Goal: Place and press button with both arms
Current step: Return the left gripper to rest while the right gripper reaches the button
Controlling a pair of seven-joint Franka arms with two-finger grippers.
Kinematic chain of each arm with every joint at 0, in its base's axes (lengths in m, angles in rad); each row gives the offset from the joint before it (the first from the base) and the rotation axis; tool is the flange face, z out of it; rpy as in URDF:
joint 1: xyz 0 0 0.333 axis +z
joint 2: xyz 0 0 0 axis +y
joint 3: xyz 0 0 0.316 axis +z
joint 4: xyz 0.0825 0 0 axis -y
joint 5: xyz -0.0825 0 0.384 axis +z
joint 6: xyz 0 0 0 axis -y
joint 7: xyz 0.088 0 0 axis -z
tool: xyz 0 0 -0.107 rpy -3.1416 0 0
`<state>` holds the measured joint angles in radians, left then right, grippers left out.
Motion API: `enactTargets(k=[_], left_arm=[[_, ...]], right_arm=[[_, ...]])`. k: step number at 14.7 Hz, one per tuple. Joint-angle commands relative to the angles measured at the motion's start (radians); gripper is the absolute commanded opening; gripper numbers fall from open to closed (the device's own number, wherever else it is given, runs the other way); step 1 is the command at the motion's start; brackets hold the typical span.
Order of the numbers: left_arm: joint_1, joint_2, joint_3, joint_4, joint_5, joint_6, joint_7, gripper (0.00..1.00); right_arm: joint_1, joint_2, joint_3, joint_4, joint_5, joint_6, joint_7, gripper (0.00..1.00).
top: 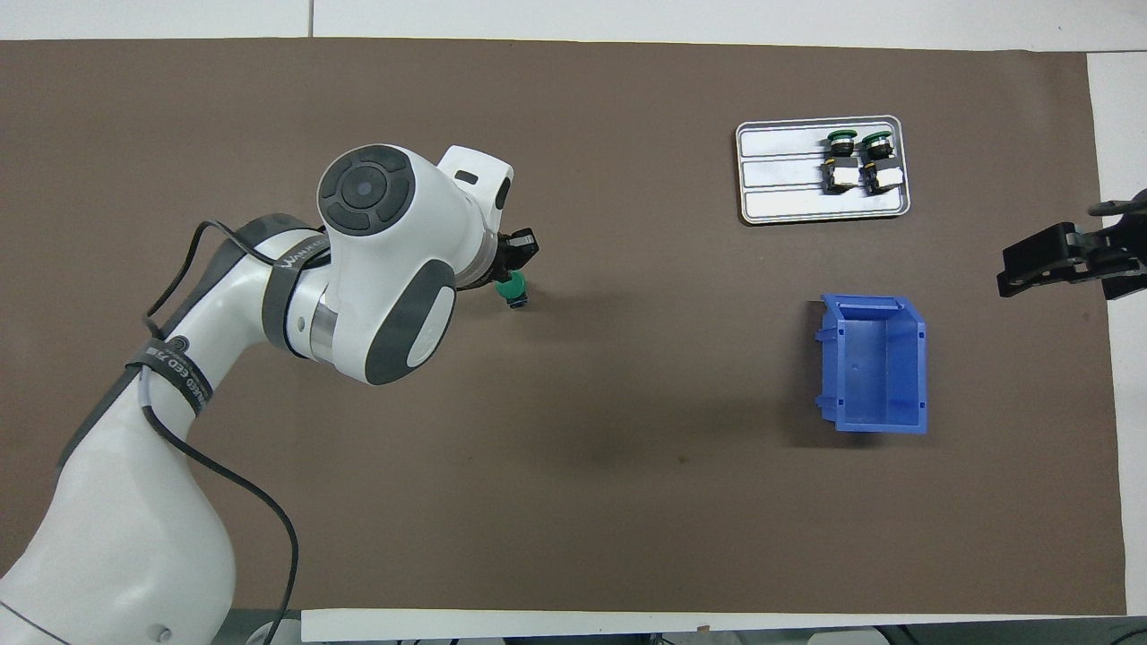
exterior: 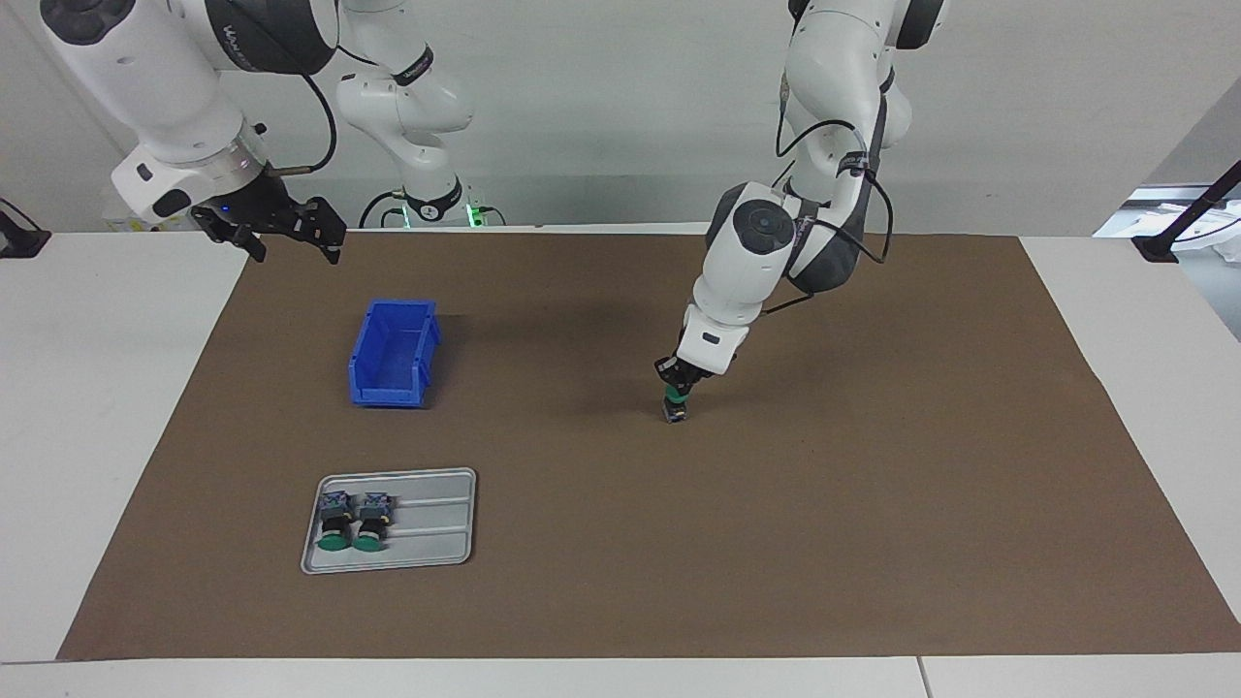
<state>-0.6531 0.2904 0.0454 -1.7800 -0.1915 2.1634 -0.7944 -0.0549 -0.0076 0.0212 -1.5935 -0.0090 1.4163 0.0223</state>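
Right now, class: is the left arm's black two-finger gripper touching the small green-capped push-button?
Unclear: the facing view shows the left gripper closed at or just above the button.

Brown paper mat covering the white table, empty blue bin toward the right arm's end, grey ridged tray farther from the robots than the bin, well apart from it

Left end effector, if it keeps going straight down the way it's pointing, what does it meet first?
The left end effector points steeply down at the brown mat and is closed but empty, so it would meet the standing button first. It looks at or just above the button; contact is unclear.
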Motion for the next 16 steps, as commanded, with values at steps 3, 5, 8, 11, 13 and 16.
enactTargets(k=[3, 5, 8, 11, 13, 16], left_arm=[[0.092, -0.065, 0.004, 0.065, 0.024, -0.123, 0.001, 0.49], [0.145, -0.079, 0.01, 0.065, 0.026, -0.145, 0.024, 0.8], [0.255, -0.102, 0.01, 0.067, 0.027, -0.191, 0.09, 1.0], [0.367, -0.137, 0.011, 0.068, 0.038, -0.281, 0.289, 1.0], [0.426, -0.166, 0.008, 0.07, 0.099, -0.344, 0.391, 1.0], [0.49, -0.2, 0.01, 0.076, 0.118, -0.445, 0.495, 1.0]], right_arm=[[-0.005, -0.023, 0.003, -0.026, -0.002, 0.012, -0.015, 1.0], [-0.005, -0.023, 0.003, -0.026, -0.002, 0.01, -0.015, 1.0], [-0.003, -0.023, 0.005, -0.026, -0.002, 0.003, -0.016, 1.0], [-0.017, -0.035, -0.004, -0.025, -0.002, -0.035, -0.048, 0.99], [0.021, -0.04, 0.009, -0.02, -0.002, -0.018, -0.097, 1.0], [0.202, -0.005, 0.025, -0.017, 0.009, 0.107, 0.026, 0.99]])
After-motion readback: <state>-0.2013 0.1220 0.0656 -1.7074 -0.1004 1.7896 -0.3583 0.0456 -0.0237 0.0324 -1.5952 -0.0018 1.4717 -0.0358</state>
